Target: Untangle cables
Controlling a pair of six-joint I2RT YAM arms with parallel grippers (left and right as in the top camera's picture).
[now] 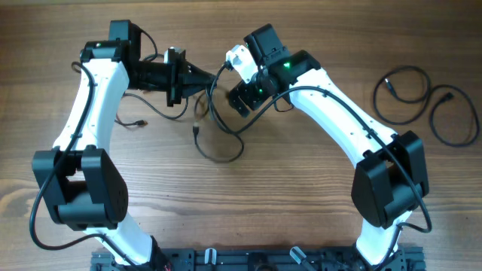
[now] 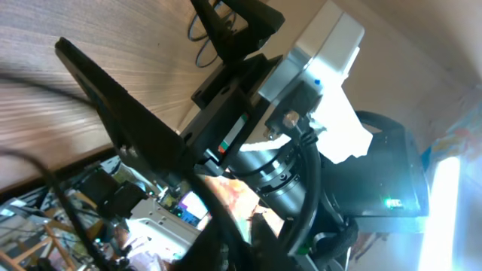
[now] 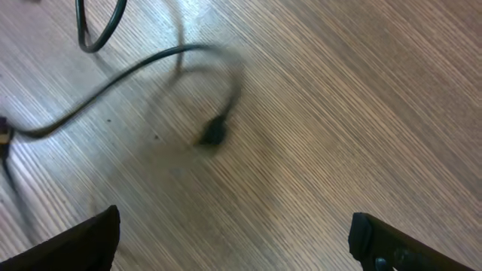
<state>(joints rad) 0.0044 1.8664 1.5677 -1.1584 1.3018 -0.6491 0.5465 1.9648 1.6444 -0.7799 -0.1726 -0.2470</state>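
The knot of cables [image 1: 224,126] was seen hanging from the left gripper, close by and between the two grippers, with one loop spread out beside them. The left gripper [image 1: 211,78] was reached in at the edge of the knot. Its jaws were closed on a cord, though its own view was crowded and blurred. The right gripper [image 3: 233,218] was held wide, with nothing between its fingers and a plug end [image 3: 213,134] dangling just ahead of it above the wood. Two loose cords [image 1: 429,96] were laid well apart from it, on the side away from the left gripper.

The step in hand was judged to be the taking of a second strand. It would be done best if the wide jaws were lowered astride the cord just behind the plug and closed fully on so thin a thing. The strand would then be drawn gently away from the left gripper, so that the knot was opened rather than tightened.
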